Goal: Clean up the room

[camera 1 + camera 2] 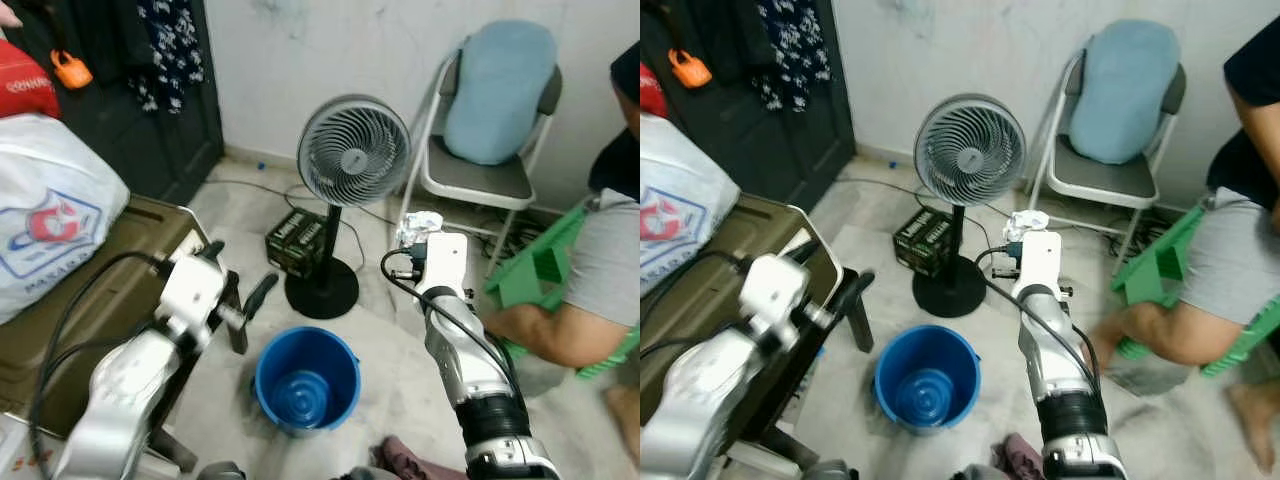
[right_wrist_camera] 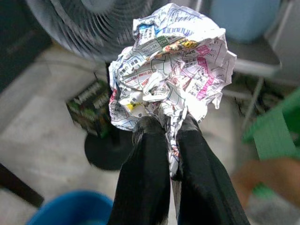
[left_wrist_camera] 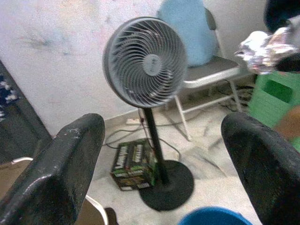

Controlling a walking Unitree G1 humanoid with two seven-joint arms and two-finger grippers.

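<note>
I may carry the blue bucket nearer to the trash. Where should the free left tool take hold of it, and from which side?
Grip the blue bucket by its rim wall, coming from above, one finger inside and one outside. It stands upright with its mouth open, and no handle is visible. The left tool, open, is held well above and to the left of the bucket; the right tool holds the crumpled paper.

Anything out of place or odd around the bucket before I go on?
Nothing spilled. The right gripper is shut on a crumpled printed paper ball, held up near the fan, short of the blue bucket. A cloth lies on the floor beside the bucket. A person crouches close on the robot's right.
</note>
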